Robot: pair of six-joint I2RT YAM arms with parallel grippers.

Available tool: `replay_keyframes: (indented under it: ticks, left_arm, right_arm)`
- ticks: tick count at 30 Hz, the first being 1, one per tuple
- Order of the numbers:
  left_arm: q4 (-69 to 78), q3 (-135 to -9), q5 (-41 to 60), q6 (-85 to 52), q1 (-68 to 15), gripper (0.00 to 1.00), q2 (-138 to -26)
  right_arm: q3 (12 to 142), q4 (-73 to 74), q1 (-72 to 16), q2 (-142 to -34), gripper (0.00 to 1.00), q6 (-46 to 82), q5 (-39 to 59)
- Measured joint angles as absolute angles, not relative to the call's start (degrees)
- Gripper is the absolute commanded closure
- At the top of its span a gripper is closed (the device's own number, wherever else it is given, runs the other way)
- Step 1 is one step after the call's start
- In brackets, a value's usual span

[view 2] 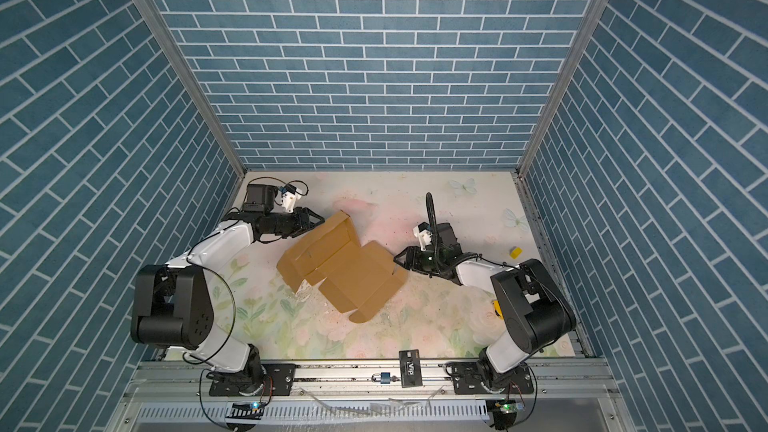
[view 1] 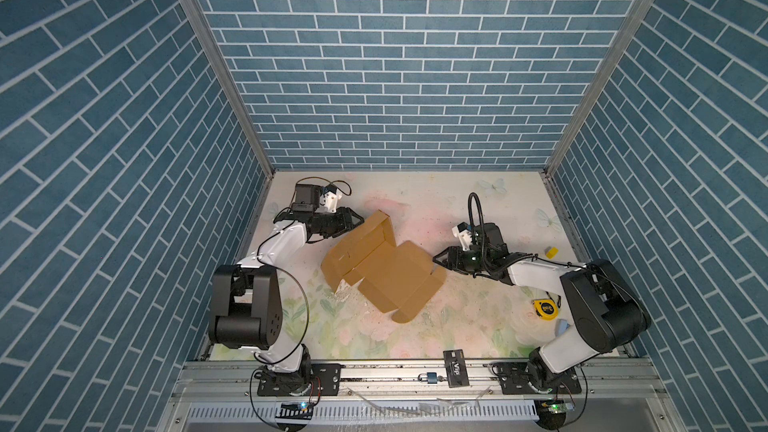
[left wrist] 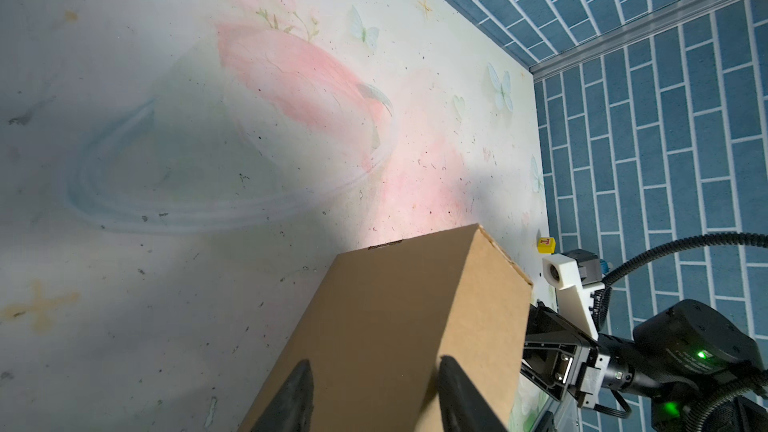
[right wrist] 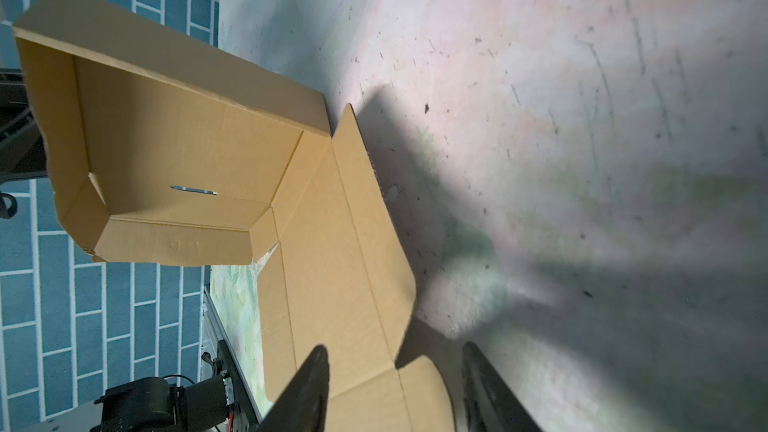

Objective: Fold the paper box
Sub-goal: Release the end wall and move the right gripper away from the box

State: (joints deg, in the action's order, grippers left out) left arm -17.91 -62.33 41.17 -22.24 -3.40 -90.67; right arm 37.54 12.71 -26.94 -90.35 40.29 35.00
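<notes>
Lying mid-table (view 1: 415, 201), paper box (view 1: 386, 272) half-formed: long axis runs diagonally, walled tray end pointing far-left, flat lid panel pointing near-right. Left gripper (view 1: 359, 221) spread, tips against the tray's raised far-left wall. Right gripper (view 1: 436, 260) spread too, straddling the lid's right-hand rounded tab, not clamped

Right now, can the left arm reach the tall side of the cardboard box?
Probably yes. The left gripper is open and sits right beside the raised side of the paper box, with nothing in between.
</notes>
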Motion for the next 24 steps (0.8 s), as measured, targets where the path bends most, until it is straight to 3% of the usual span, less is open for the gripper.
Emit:
replay_keyframes:
  ticks: [6, 11, 24]
  left_arm:
    - [-17.9, -62.3, 41.1, -22.2, -3.4, 0.50, -90.7]
    - [-17.9, -62.3, 41.1, -22.2, -3.4, 0.50, -90.7]
    - [-18.0, -62.3, 41.1, -22.0, -3.3, 0.50, -90.7]
  right_arm:
    - [35.9, 11.4, -26.9, -90.3, 0.50, 40.3, 35.0]
    - [35.3, 11.1, -26.9, -90.1, 0.57, 40.3, 35.1]
    - [35.5, 10.5, -26.9, -90.1, 0.91, 40.2, 37.6]
